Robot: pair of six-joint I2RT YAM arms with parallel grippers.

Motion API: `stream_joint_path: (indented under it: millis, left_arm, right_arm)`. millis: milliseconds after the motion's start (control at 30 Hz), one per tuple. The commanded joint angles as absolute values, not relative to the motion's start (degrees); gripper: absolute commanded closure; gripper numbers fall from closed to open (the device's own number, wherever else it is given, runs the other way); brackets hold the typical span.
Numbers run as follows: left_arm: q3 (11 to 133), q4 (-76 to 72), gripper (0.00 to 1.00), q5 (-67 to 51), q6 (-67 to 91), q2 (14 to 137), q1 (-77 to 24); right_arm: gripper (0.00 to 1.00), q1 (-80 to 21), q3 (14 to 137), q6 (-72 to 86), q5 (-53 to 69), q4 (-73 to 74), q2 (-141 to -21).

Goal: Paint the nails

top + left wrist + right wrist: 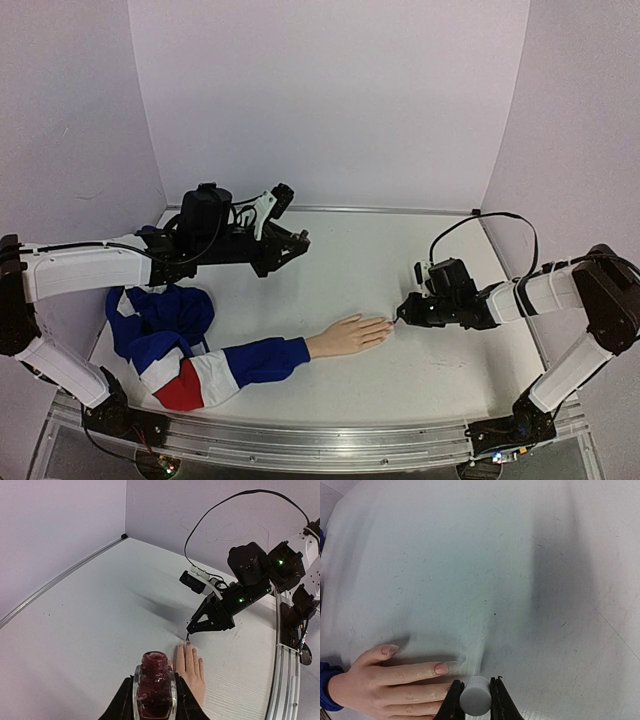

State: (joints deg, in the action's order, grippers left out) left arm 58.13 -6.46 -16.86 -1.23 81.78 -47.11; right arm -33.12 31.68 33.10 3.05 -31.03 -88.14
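Nails (441, 669) partly hid bhd cap (475, 696) | bottle (155, 692) base cut off

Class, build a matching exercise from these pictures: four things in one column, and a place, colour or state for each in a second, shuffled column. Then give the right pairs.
Column A
1. polish bottle
2. pale cap
3. mannequin hand
4. sleeve

Column B
a. blue, white and red
b. lying palm down on the table
c. clamped in the right gripper
d. uncapped, held in the left gripper

Pairs: 1-d, 2-c, 3-b, 4-a
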Motion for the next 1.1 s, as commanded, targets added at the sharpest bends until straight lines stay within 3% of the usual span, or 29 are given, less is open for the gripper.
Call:
stream_joint_path:
  millis: [0,333,1067]
  left_arm:
    - [60.91,-9.43,1.00,-17.83,-1.32,80.69,-47.37]
    - [60.65,-9.41,1.00,-17.97,-1.15,80.36,-47.37]
    - [60.88,-9.41,1.00,-18.36,-1.06,80.68,-47.37]
  right_arm:
    - [1.00,-32.88,33.64,33.64,1.08,-29.06,-86.36]
    - [1.00,-32.88,32.97,32.25,4.60,-27.39,-81.05]
    - [1.00,-32.87,33.66,32.76,6.94,-30.96,-86.45]
